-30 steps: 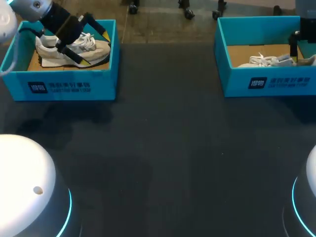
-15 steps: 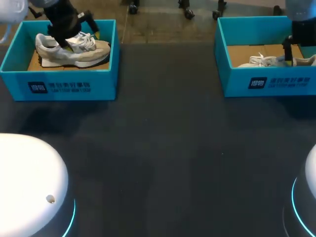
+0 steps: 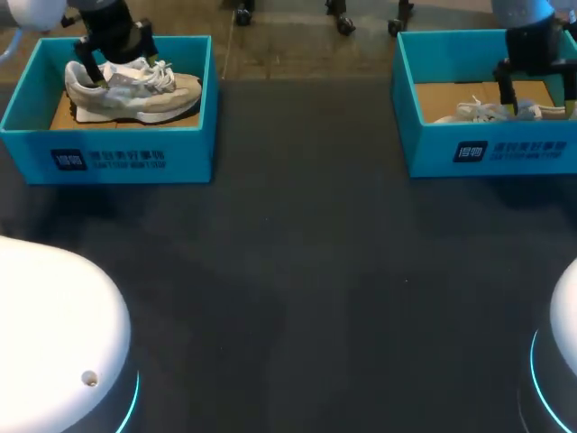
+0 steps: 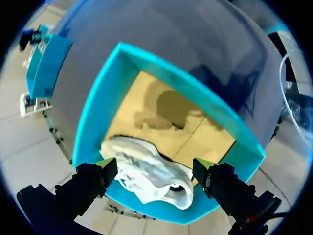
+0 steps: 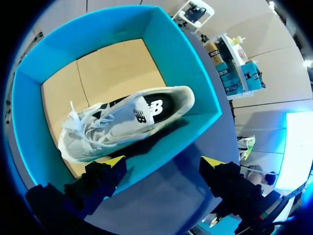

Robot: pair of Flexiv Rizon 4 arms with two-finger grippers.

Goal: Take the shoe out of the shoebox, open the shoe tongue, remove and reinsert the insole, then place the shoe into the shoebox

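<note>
The shoe (image 3: 135,95) is inside the left shoebox (image 3: 117,155), which stands at the far left side of the table (image 3: 306,271). It is a light grey and beige sneaker with white laces. It stands on its sole on the brown cardboard floor of the box, with the heel to the left and the toe toward the middle of the table.

The left tool (image 4: 155,164) hangs over the heel end of this shoe. Its two fingers are spread wide. In the left wrist view the shoe lies between the two yellow tips and below them, and neither finger presses on it, so the tool is open and holds nothing.

At the far right side of the table stands the right shoebox (image 3: 487,149), of the same blue colour and well apart from the left one. A second shoe (image 5: 122,125) of the same kind lies in it, set diagonally on the cardboard floor, with the dark inside of its opening turned up. From the head view the front wall of the box hides most of it.

The right tool (image 5: 163,160) hangs above this box, near its front wall. Its fingers also stand wide apart and touch nothing. The second shoe is ahead of the yellow tips, not between them.
</note>
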